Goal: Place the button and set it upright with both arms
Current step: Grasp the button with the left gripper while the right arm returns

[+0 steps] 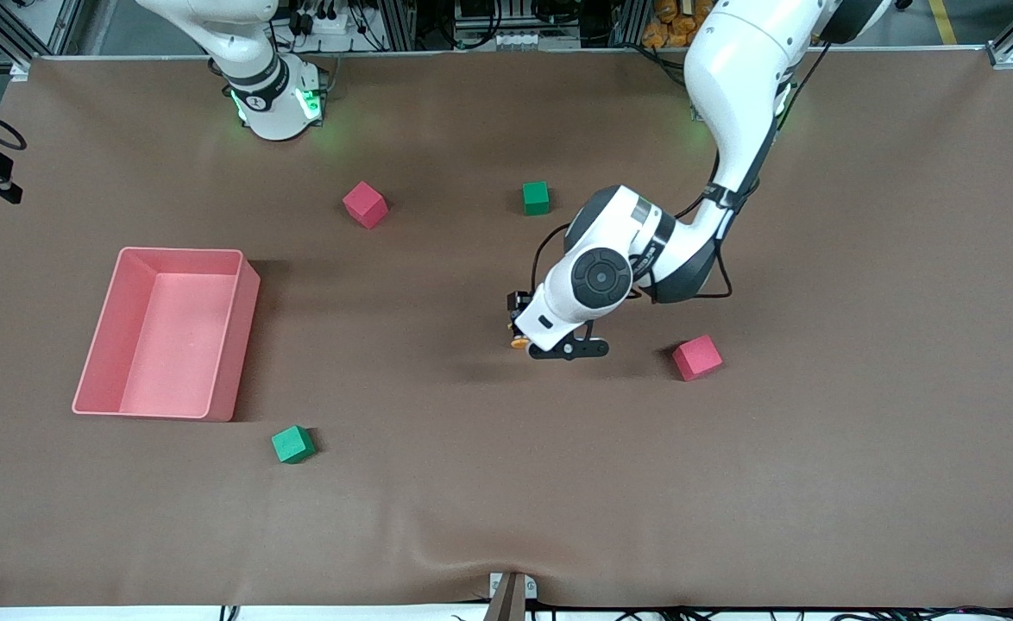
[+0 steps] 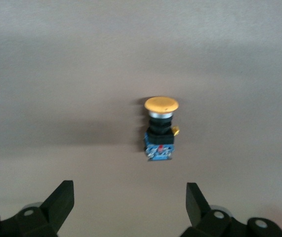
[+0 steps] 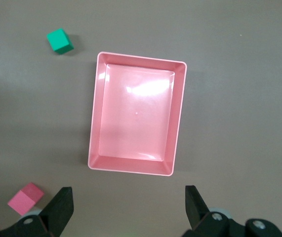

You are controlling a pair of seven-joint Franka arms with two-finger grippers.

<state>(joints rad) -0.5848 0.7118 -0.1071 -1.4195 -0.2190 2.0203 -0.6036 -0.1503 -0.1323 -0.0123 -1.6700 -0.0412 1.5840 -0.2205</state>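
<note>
The button [image 2: 159, 129] has a round orange cap, a black body and a blue base. It rests on the brown table and lies on its side. In the front view only its orange cap [image 1: 519, 342] shows, under the left hand. My left gripper [image 2: 130, 197] is open, low at the table's middle [image 1: 519, 326], with the button just ahead of its fingertips and untouched. My right gripper [image 3: 128, 200] is open and empty, high over the table beside the pink bin [image 3: 94, 123]; its fingers show at the far left edge of the front view.
The pink bin [image 1: 232, 345] is at the right arm's end. A green cube [image 1: 292, 444] lies nearer the front camera than the bin. A red cube [image 1: 364, 204] and a green cube [image 1: 536, 197] lie toward the bases. Another red cube [image 1: 697, 357] is beside the left hand.
</note>
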